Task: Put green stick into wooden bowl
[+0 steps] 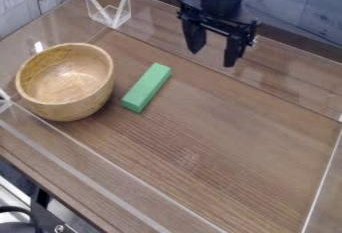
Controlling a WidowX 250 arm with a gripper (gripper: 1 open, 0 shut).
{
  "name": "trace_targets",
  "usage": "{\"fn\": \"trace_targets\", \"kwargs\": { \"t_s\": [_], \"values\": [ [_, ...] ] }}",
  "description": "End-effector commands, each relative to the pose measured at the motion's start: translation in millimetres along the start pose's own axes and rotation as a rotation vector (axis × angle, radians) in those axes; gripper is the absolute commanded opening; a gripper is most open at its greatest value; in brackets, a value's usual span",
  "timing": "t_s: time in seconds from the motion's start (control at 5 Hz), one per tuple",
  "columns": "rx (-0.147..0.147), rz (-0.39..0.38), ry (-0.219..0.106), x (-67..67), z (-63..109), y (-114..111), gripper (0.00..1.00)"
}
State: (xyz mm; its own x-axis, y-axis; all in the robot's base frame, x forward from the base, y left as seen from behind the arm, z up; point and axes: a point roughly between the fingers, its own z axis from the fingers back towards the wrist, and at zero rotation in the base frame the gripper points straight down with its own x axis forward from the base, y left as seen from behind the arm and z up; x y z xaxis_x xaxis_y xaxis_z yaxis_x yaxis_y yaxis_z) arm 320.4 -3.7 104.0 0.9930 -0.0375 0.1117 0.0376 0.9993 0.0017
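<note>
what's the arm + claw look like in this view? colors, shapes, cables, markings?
Arm: dark, near-black, cut off by the top edge of the view. Claw: also black, with two broad, blocky fingers. Small lighter specks show on the dark parts. Too small to make out lettering or trace a cable on it.

Stick [146, 87]: solid green, no pattern. Bowl [64, 80]: light tan, faint grain, paler inside. Table [214, 132]: warm brown wood with fine streaky grain. End effector [217, 45]: black. V-shaped piece [111, 15] on the table, off to one side of the end effector: clear. Cable at the near corner [16, 213]: black.
</note>
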Motion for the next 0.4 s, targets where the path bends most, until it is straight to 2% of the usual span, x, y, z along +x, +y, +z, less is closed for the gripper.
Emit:
{"fn": "trace_targets", "kwargs": {
  "t_s": [0.0,0.2],
  "values": [
    [0.0,0.007,-0.068,3.5,21.1,-2.3,1.0],
    [0.009,0.09,-0.073,3.2,25.4,-3.8,1.0]
  ]
}}
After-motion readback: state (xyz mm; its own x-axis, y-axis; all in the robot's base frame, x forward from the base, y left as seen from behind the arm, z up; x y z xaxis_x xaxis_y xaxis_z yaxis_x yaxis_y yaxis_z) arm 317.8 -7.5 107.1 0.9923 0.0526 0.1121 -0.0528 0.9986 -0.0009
